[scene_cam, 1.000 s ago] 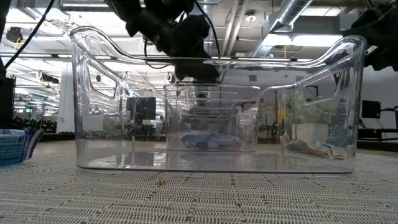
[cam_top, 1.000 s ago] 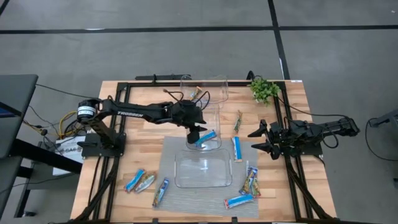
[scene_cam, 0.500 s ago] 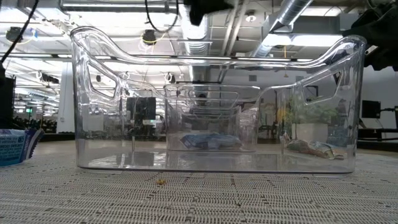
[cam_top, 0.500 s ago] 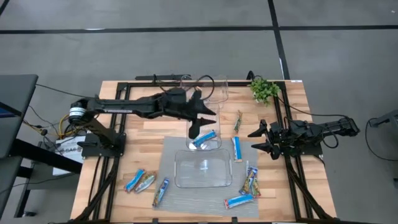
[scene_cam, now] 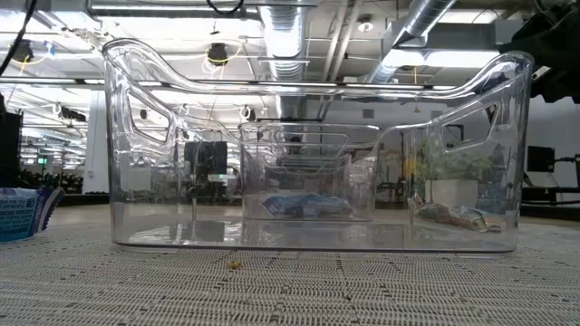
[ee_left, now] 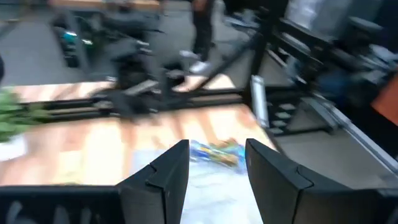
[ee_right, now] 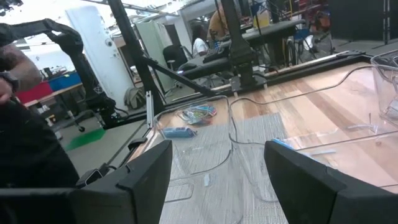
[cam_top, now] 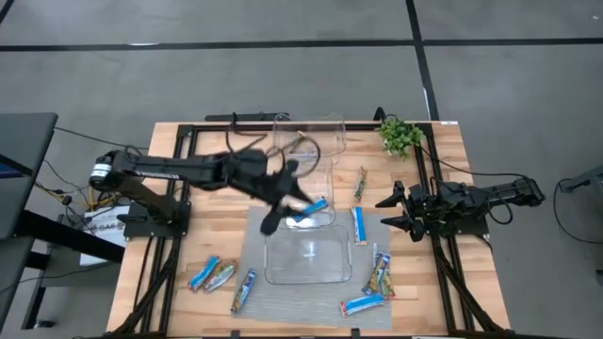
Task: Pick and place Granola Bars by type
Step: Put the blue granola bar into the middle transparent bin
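Blue granola bar (cam_top: 310,209) lay in the middle clear bin (cam_top: 325,174); others were scattered on the worktop (cam_top: 179,250). We saw left gripper (cam_top: 271,222) unclenched, empty, beside it; right gripper (cam_top: 388,211) parked, released.

A lab: exposed ceiling ducts (scene_cam: 426,36), equipment stands (ee_right: 239,46).

From overhead we see the whole table (cam_top: 188,202); at mat level we face the near clear bin (scene_cam: 308,154), shared by both.
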Controlling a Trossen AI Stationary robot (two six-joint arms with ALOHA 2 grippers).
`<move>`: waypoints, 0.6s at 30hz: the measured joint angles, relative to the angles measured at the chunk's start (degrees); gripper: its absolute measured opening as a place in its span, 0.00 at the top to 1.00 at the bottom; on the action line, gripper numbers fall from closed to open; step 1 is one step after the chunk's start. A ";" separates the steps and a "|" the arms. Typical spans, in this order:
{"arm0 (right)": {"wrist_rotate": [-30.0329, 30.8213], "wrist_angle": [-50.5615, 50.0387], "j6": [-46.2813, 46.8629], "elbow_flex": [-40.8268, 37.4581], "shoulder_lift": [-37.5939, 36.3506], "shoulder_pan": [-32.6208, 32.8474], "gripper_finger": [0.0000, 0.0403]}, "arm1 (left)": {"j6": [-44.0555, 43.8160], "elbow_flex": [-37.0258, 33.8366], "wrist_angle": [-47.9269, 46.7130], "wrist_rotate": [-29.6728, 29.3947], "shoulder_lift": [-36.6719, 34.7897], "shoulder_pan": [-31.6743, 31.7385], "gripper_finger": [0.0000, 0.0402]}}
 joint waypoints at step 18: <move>0.00 0.00 -0.01 0.01 -0.01 -0.01 0.38 | 2.95 -0.07 -10.08 3.67 -0.51 -34.32 0.62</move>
